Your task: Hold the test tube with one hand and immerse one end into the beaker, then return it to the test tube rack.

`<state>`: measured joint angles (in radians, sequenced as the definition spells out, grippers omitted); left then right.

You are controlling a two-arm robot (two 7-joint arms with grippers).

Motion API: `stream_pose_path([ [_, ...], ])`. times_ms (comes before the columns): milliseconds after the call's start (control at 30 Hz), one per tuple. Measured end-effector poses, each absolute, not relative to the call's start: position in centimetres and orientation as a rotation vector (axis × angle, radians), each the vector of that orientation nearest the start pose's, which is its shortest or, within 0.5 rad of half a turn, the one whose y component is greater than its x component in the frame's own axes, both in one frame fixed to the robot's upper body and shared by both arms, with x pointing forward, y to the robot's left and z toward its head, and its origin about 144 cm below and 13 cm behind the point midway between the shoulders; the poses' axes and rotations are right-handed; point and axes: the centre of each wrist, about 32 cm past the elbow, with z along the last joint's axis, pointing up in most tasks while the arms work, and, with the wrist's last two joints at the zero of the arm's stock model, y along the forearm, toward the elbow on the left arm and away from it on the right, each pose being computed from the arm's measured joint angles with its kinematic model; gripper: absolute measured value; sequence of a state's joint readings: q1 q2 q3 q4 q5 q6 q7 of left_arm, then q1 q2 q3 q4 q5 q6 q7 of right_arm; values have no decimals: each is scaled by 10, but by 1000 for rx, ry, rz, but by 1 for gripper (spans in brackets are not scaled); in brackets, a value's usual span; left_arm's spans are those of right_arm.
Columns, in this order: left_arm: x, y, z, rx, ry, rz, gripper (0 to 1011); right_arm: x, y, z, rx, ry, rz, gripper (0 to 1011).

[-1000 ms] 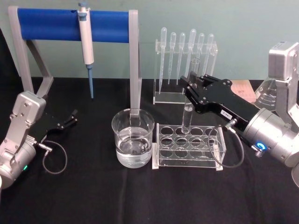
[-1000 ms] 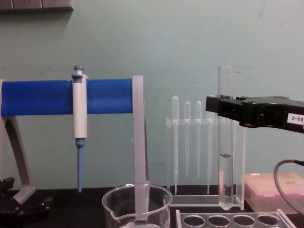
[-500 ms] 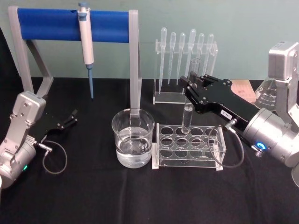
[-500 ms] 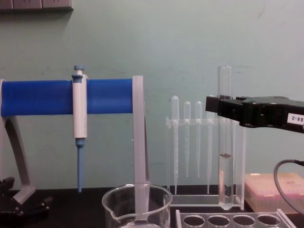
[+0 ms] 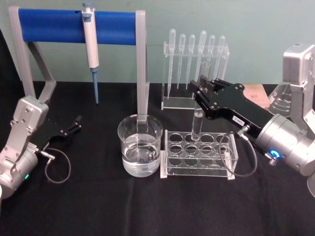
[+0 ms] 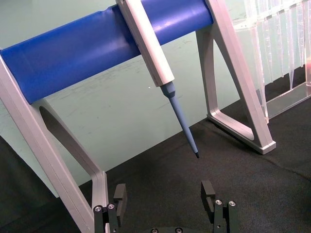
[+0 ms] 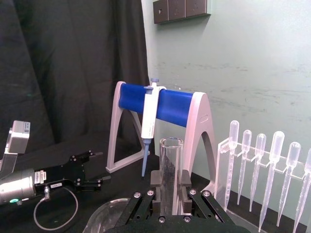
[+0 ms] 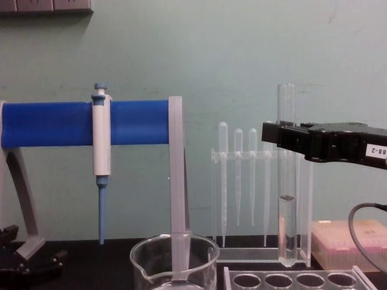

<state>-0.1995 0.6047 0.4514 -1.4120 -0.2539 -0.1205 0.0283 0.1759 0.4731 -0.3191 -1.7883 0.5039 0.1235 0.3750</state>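
Note:
The test tube [image 5: 198,123] stands upright with clear liquid in its lower part. My right gripper [image 5: 202,92] is shut on its upper part. In the chest view the test tube [image 8: 286,199] hangs with its round bottom just above the rack holes, the right gripper [image 8: 284,136] clamped below its rim. In the right wrist view the test tube [image 7: 170,165] rises between the fingers. The beaker [image 5: 140,146], part full of water, stands left of the rack; its rim shows low in the chest view, beaker [image 8: 175,257]. My left gripper [image 5: 75,124] rests open at the far left, also left gripper [image 6: 164,191].
A clear tube rack [image 5: 199,156] stands right of the beaker. Behind are a blue-barred stand [image 5: 59,25] holding a pipettor [image 5: 90,44], and a rack of plastic pipettes [image 5: 195,64]. A glass flask [image 5: 279,98] and a pink box [image 8: 348,241] are at the right.

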Motion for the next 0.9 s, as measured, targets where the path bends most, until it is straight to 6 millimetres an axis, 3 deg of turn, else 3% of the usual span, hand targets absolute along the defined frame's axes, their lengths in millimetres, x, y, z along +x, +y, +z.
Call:
stream_pose_path([
  [900, 489, 310, 1140, 305, -285, 1248, 1000, 477, -242, 1247, 60, -74, -807, 225],
])
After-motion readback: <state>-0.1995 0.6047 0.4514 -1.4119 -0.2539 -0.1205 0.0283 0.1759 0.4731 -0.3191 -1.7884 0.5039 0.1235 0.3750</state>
